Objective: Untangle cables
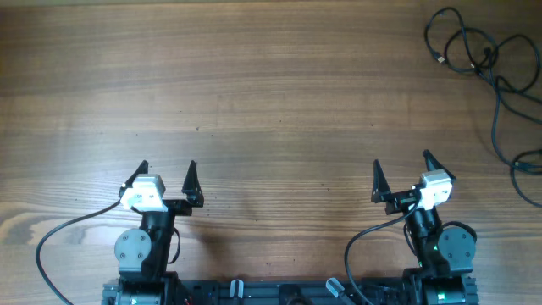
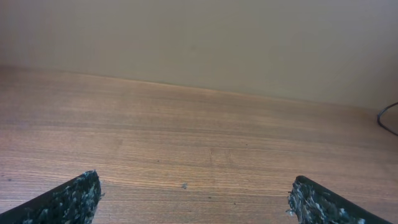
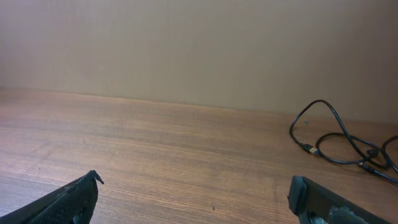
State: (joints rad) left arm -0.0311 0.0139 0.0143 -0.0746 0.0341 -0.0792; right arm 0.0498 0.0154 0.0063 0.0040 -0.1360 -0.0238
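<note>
Thin black cables (image 1: 486, 56) lie in loose overlapping loops at the far right corner of the wooden tabletop (image 1: 271, 93), one small plug (image 1: 439, 59) showing at their left side. Strands run off the right edge, so their full extent is cut off. The left end effector (image 1: 167, 174) and right end effector (image 1: 402, 165) sit near, fingers spread wide apart, holding nothing, well apart from the cables.

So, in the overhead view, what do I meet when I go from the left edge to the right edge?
left gripper, open → right gripper, open → cables, loose loops at the far right of the table.
</note>
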